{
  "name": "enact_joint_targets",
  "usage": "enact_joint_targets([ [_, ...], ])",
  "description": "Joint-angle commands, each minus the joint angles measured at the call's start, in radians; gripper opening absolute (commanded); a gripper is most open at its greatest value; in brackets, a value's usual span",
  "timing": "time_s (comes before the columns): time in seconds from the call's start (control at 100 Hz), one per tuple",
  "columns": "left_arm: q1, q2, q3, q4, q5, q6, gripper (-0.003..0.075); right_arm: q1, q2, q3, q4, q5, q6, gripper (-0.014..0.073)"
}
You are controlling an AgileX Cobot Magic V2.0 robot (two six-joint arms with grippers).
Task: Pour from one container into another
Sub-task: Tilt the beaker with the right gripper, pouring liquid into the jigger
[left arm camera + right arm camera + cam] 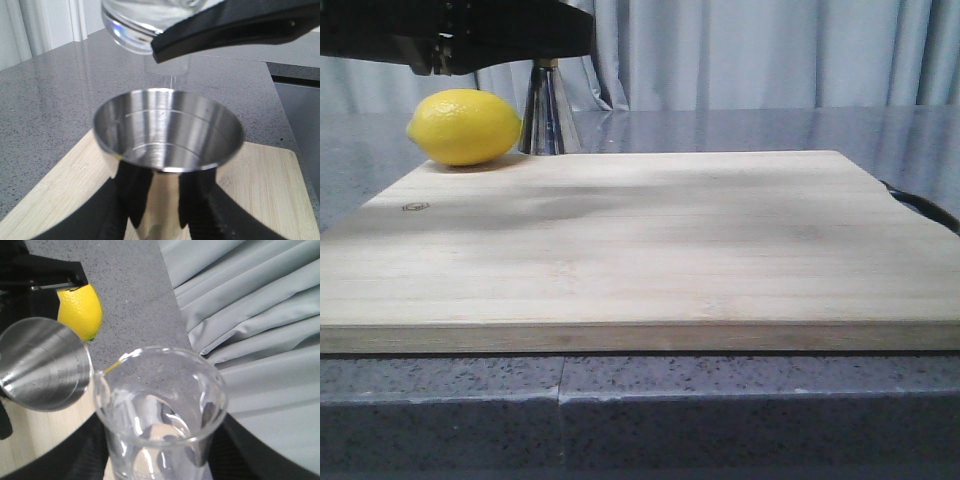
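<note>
Right claw pinches the glass beaker, tilted above the steel jigger (left claw pinching it)

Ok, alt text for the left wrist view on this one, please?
A shiny steel jigger, held between the left gripper's black fingers, fills the middle of the view with its open cup facing up. A clear glass beaker in the right gripper's black finger hangs tilted just above its far rim. Below lie a wooden cutting board and grey speckled counter.
</note>
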Motion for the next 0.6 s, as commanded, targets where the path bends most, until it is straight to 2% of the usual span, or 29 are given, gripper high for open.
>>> enact_joint_targets([
  [0.0, -0.010, -0.044, -0.031, -0.083, 0.099, -0.006, 0.0228, -0.003, -0.029, -0.041, -0.040, -0.077, -0.022, 0.0332],
  [0.59, -0.010, -0.044, -0.031, -0.083, 0.099, -0.006, 0.0228, -0.003, -0.029, -0.041, -0.103, -0.114, -0.114, 0.0332],
])
